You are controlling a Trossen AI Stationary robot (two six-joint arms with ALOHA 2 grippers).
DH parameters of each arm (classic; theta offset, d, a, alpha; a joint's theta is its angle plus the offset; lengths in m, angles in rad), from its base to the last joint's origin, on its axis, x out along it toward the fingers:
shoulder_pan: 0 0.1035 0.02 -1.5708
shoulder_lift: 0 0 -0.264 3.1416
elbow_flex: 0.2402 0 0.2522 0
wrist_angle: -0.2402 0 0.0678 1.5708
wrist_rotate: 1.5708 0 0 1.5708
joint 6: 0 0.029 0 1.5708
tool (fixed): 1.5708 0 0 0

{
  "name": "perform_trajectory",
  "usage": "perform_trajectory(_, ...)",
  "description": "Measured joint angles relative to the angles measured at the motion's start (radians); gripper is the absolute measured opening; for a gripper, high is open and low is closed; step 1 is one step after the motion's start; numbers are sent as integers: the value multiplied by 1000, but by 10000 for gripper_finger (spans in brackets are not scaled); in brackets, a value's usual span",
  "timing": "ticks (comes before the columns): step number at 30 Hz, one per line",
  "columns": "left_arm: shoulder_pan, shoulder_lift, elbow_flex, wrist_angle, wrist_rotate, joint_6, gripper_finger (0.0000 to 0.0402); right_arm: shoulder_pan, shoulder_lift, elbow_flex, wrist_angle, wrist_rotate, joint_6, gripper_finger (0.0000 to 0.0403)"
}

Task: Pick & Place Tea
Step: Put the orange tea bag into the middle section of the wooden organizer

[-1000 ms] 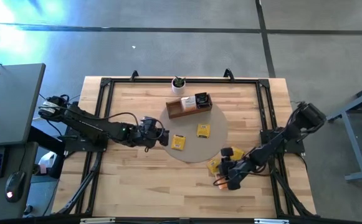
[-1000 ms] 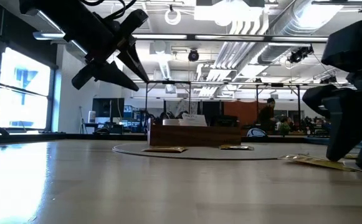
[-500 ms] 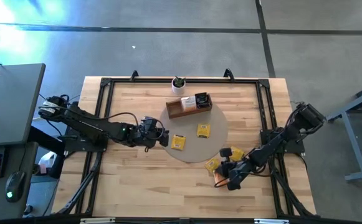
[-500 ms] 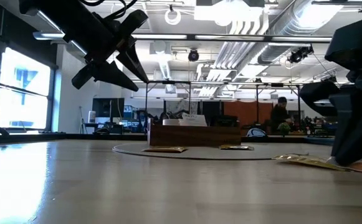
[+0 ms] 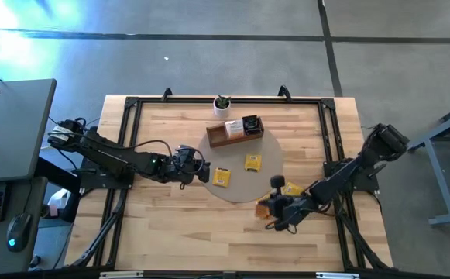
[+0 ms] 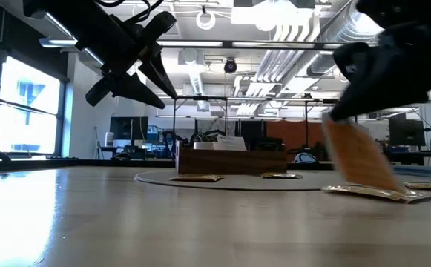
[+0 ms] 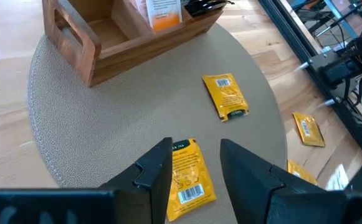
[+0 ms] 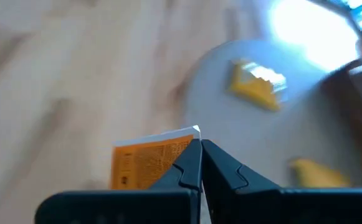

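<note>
My right gripper (image 5: 272, 210) hangs over the near right part of the table, shut on an orange tea sachet (image 6: 357, 157). A yellow sachet (image 5: 290, 188) lies flat on the wood beside it. Two more yellow sachets (image 5: 221, 177) (image 5: 252, 162) lie flat on the round grey mat (image 5: 236, 190). My left gripper (image 7: 196, 167) hovers open above the mat's left edge, over one of them (image 7: 187, 179), touching nothing. The wooden tray (image 5: 235, 132) stands on the mat's far side. My right gripper pinches the orange sachet by its upper edge, near a corner (image 8: 176, 148), between the two shut fingers. The fingers slant down from the table's right. The sachet hangs tilted below them (image 6: 357, 157), clear of the table.
A small white pot with a plant (image 5: 222, 105) stands at the far edge behind the tray. Another sachet (image 6: 378, 193) lies flat on the wood below the hanging one. A black frame (image 5: 132, 105) runs along the table's sides. Bare wood lies at the near left.
My right gripper has shut on the orange sachet, risen and turned, drifting a little toward the mat. The sachet, which lay flat on the wood, now hangs lifted clear below the fingers.
</note>
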Motion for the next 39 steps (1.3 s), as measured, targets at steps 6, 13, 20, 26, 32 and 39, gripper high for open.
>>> perform_trajectory(6, 0, 0, 0, 12, -2, 76, 133, -108, -3, 8, 40, -9, -160, 2)
perform_trajectory(13, 0, 0, 0, 93, 15, 350, 133, -237, -3, 8, 51, -55, -241, 1)
perform_trajectory(20, 9, 60, -1, 256, 94, 640, 133, -307, -3, 8, 101, -178, -424, 1)
perform_trajectory(26, 83, 105, -1, 339, 338, 703, 133, -322, -3, 8, 204, -471, -561, 1)
perform_trajectory(32, 122, 156, 0, 533, 648, 841, 133, -323, -3, 10, 364, -704, -710, 1)
perform_trajectory(39, 131, 243, 0, 764, 866, 871, 133, -340, -3, 10, 566, -968, -759, 1)
